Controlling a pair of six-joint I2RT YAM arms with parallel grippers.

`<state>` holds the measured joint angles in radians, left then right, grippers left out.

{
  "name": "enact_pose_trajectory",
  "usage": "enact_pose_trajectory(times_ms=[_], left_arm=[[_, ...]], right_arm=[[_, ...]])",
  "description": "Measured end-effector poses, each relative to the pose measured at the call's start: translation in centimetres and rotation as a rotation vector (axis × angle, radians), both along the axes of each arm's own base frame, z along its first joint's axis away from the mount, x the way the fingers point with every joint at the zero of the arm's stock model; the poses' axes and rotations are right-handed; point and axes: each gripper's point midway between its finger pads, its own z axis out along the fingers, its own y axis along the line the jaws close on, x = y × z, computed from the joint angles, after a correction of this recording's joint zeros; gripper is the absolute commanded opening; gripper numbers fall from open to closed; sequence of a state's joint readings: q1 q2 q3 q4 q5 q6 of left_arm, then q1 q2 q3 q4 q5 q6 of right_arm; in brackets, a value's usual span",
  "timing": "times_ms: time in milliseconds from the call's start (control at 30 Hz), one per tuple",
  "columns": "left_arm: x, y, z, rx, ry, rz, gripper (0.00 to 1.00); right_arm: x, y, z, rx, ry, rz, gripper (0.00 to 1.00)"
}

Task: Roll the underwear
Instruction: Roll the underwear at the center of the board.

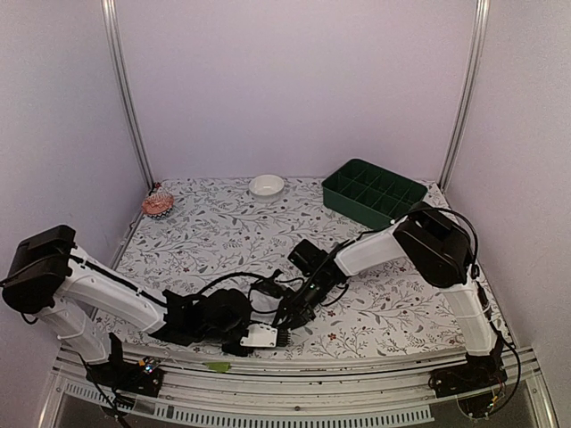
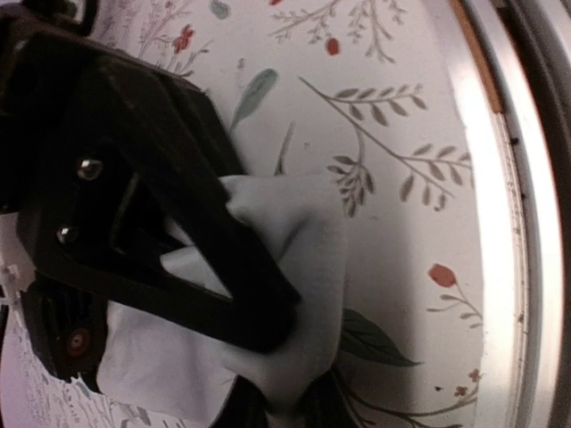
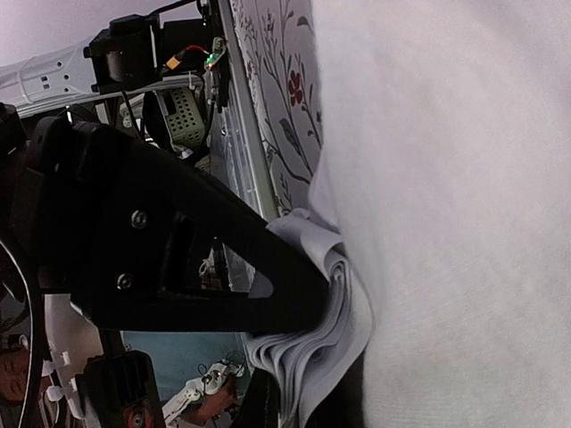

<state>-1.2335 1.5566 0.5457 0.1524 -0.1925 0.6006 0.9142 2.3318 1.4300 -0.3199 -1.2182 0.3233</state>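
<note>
At the near edge of the table (image 1: 214, 234), seen from the overhead camera, the underwear (image 1: 261, 336) lies mostly hidden beneath the grippers. Both arms meet over it: the left gripper (image 1: 244, 332) sits at its left end and the right gripper (image 1: 287, 325) at its right end, so neither is clearly nearer and the fabric lies between the two. Far across the table, well apart from this work, a green compartment tray (image 1: 375, 192) stands at the far right with no contents visible, a small white bowl (image 1: 267, 185) sits at the far middle, also showing nothing inside, and a small coppery bundle (image 1: 158, 204) rests at the far left. From the left wrist camera, a black finger (image 2: 178, 232) presses across bunched white fabric (image 2: 303, 267), and the jaws appear closed on a fold of the underwear, close to the table's metal rim (image 2: 522, 223). From the right wrist camera, a black finger (image 3: 223, 285) bears on a stack of thin white layers (image 3: 326, 330); these jaws are closed on the underwear's folded edge, while more white cloth fills the right of the picture.
</note>
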Motion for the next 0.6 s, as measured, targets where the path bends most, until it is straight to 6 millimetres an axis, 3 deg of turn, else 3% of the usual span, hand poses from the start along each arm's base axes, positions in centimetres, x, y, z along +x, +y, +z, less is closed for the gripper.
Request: enact_pose_trajectory(times_ms=[67, 167, 267, 500, 600], left_arm=[[-0.1, 0.0, 0.0, 0.011, 0.005, -0.004, 0.0], [-0.4, 0.0, 0.0, 0.019, 0.025, -0.012, 0.0], [-0.4, 0.1, 0.0, 0.017, 0.08, -0.023, 0.0], [0.0, 0.5, 0.5, -0.004, 0.339, -0.031, 0.0], [0.4, 0.5, 0.8, -0.019, 0.484, -0.025, 0.0]], right_arm=[[0.2, -0.2, 0.0, 0.007, -0.004, -0.005, 0.32], [0.4, -1.2, 0.1, 0.006, -0.029, -0.036, 0.45], [1.1, -3.0, 0.6, 0.01, -0.072, -0.095, 0.49], [6.9, -6.9, 3.6, 0.006, -0.385, -0.337, 0.52], [6.7, -8.3, 5.6, 0.056, -0.547, -0.383, 0.55]])
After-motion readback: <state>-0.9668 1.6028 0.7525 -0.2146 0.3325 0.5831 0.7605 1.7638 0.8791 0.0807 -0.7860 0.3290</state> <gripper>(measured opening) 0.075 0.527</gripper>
